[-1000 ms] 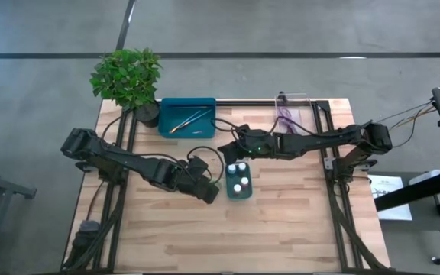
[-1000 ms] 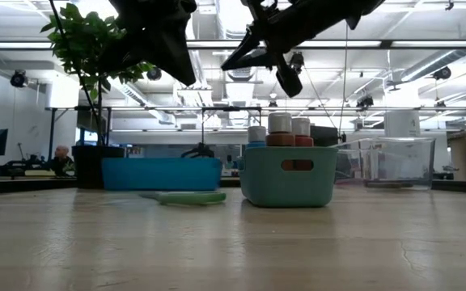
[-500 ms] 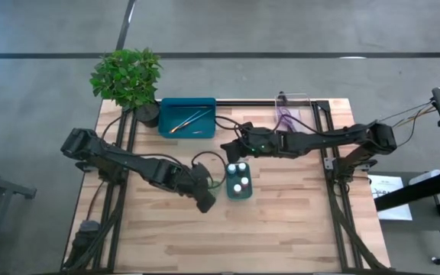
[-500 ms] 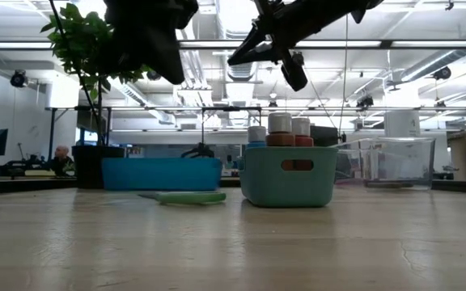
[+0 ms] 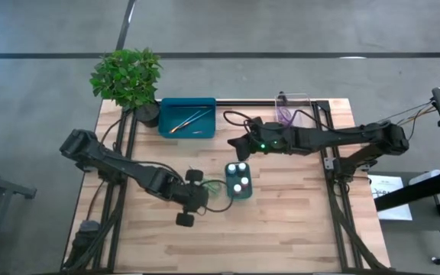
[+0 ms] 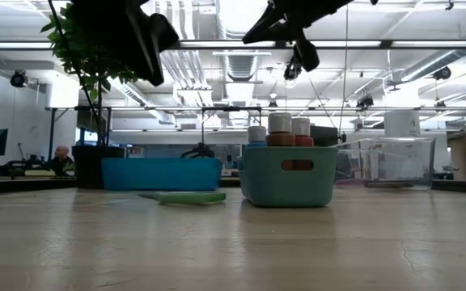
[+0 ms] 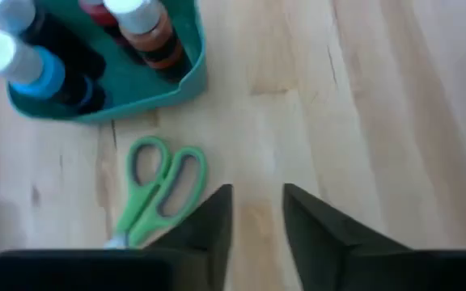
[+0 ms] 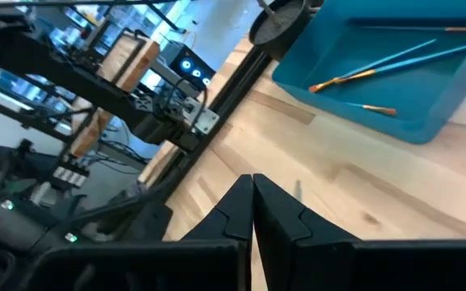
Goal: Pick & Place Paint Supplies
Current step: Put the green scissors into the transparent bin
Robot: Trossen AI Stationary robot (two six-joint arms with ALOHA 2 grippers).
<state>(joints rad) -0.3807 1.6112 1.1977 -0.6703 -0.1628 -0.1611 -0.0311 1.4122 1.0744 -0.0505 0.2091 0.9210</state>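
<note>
Left wrist view shows the left gripper (image 7: pixel 256 212) parted and empty above the green scissors (image 7: pixel 158 189), which a careless descent could shove against the teal tray (image 7: pixel 191 77); the right gripper (image 8: pixel 253 202) is closed, empty.

2 dark, jointed arms with black cables looping alongside; the right arm (image 5: pixel 334 139) shows a small green light near its wrist; fingers (image 7: pixel 209 234) are dark wedge-shaped blades.
</note>
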